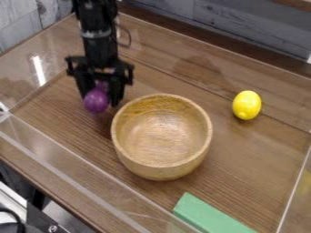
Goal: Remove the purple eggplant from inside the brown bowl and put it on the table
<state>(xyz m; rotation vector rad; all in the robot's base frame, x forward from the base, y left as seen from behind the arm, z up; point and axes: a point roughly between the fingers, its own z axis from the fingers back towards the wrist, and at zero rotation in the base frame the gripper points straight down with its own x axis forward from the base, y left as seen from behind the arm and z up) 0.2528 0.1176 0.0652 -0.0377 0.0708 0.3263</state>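
The purple eggplant [93, 100] hangs just left of the brown bowl [158, 162], outside it and slightly above the table [249, 155]. My gripper [98, 95] comes straight down from above and is shut on the eggplant, with a black finger on each side of it. The bowl stands upright in the middle of the table and its inside is bare wood. The eggplant's upper part is hidden behind the fingers.
A yellow lemon [246, 105] lies on the table to the right of the bowl. A green flat block [225, 217] sits at the front right edge. Clear acrylic walls [36, 64] border the tabletop on all sides.
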